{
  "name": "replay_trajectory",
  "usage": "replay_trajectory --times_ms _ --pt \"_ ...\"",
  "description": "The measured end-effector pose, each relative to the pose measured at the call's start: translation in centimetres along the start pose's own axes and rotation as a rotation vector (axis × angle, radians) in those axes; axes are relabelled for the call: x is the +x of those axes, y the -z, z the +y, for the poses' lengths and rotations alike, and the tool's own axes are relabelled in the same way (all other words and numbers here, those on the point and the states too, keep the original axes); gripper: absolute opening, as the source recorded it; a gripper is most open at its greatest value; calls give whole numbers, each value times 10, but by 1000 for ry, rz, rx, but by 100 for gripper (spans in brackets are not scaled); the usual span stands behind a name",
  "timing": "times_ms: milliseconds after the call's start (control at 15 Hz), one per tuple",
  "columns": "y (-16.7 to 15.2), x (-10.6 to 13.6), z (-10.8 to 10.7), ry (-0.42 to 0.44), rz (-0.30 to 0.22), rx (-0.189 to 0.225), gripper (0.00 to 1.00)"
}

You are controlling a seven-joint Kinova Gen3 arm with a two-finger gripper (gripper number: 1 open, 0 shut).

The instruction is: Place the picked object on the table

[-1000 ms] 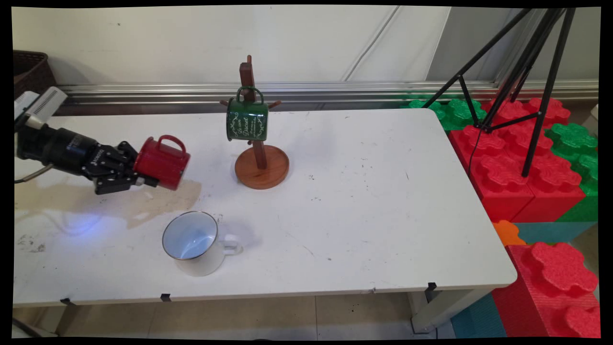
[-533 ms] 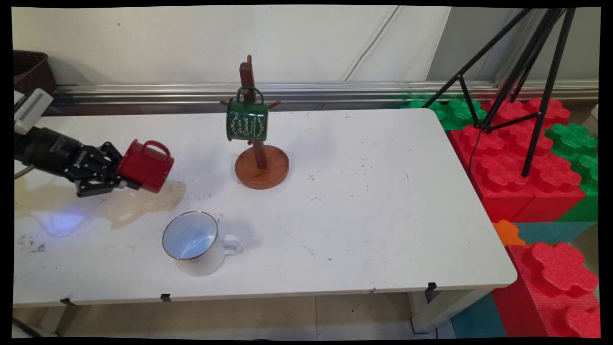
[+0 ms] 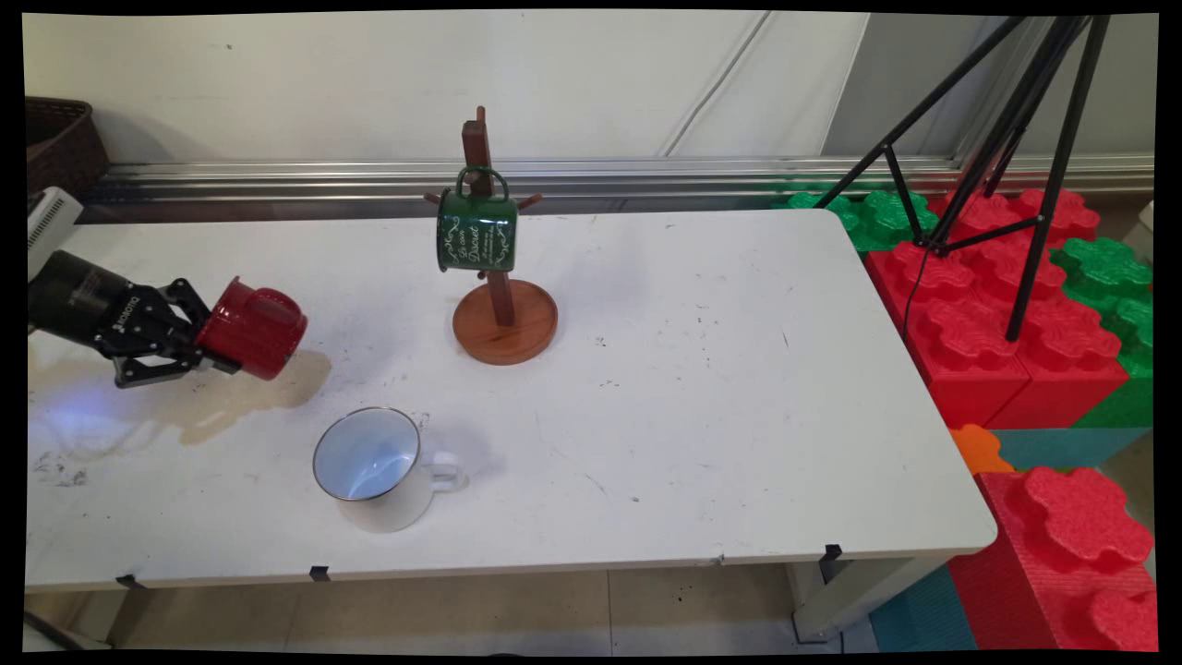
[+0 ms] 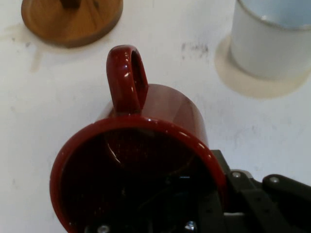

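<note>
Gripper (image 3: pixel 199 334) clamped on the rim of a glossy red mug (image 3: pixel 251 329), held sideways over the table's (image 3: pixel 702 388) left side.
Its handle (image 4: pixel 127 77) barely shows in the main view, and only one finger is inside the mug.

Black gripper (image 3: pixel 208 356) low at left; fingers clamped, pointing right

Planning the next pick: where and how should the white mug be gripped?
Judging by its pose, grip the white mug by its rim wall, coming from above. It stands upright, mouth open upward, so one finger could go inside, one outside. Pick the side away from its handle, which points right in the main view.
</note>
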Motion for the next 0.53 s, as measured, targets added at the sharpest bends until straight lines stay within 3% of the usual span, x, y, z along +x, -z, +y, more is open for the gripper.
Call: replay_trajectory --times_ms 533 --pt "-5 -1 4 -83 -117 12 0"
